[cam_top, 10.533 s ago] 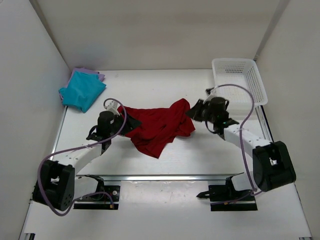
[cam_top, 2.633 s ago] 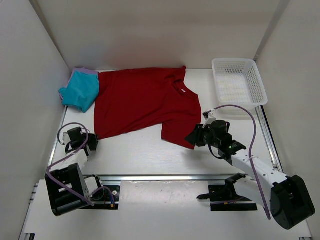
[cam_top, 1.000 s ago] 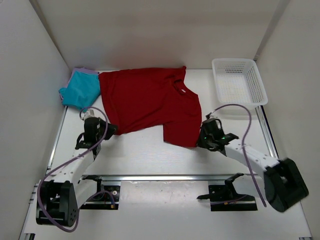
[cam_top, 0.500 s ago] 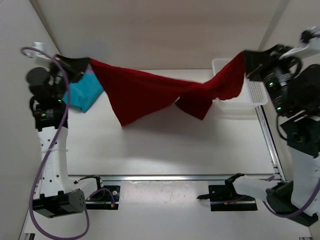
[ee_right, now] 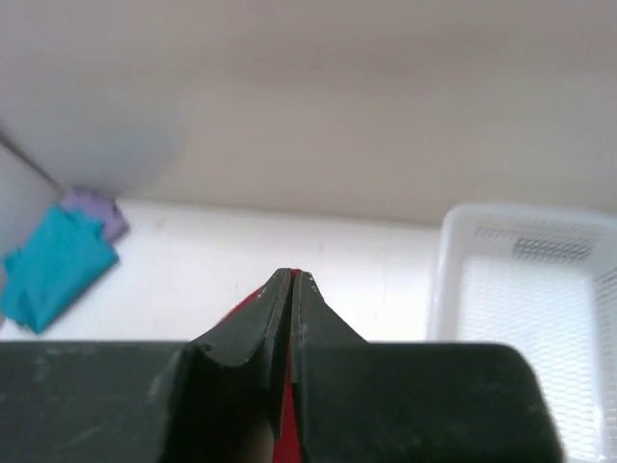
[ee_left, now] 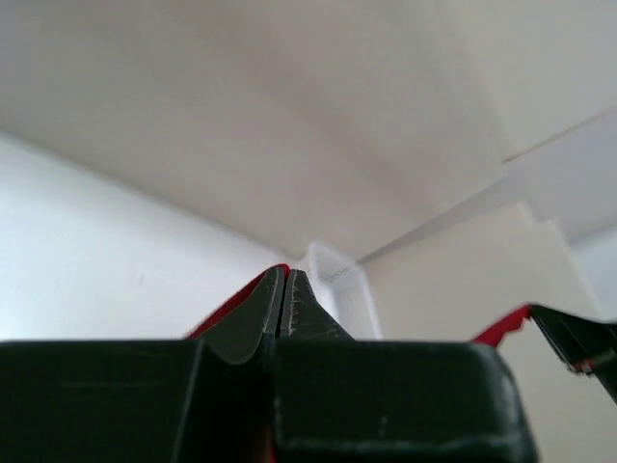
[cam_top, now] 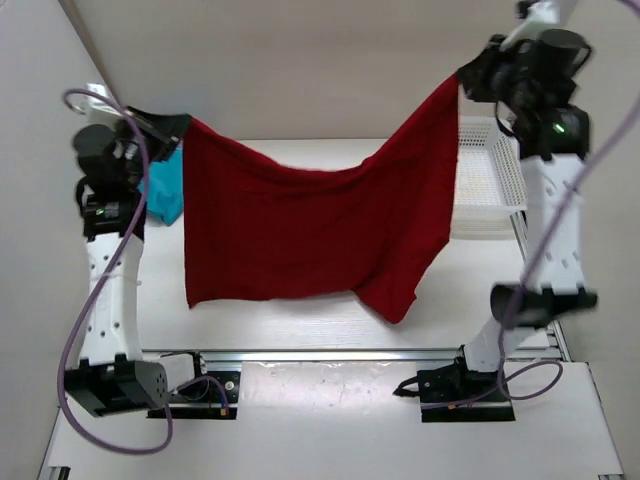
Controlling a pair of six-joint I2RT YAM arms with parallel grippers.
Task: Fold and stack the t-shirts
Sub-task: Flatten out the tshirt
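Note:
The dark red t-shirt (cam_top: 310, 235) hangs spread in the air like a sheet, its lower edge just above the table. My left gripper (cam_top: 176, 126) is shut on its upper left corner and my right gripper (cam_top: 463, 82) on its upper right corner, both raised high. In the left wrist view red cloth (ee_left: 234, 307) shows beside the closed left gripper (ee_left: 286, 280). Red fabric (ee_right: 249, 301) also shows at the closed right gripper (ee_right: 292, 280). The teal t-shirt (ee_right: 53, 265) lies folded on the lavender one (ee_right: 98, 212) at the far left corner. In the top view the teal t-shirt (cam_top: 165, 190) is partly hidden.
A white mesh basket (cam_top: 518, 170) stands at the far right of the table, partly behind the hanging shirt; its rim (ee_right: 453, 236) shows in the right wrist view. White walls close in the back and sides. The arms' base rail (cam_top: 330, 355) runs along the near edge.
A second ago the red shirt lay flat with both grippers at its near corners. Both arms have lifted it; since half a second ago it spread open and hangs flatter.

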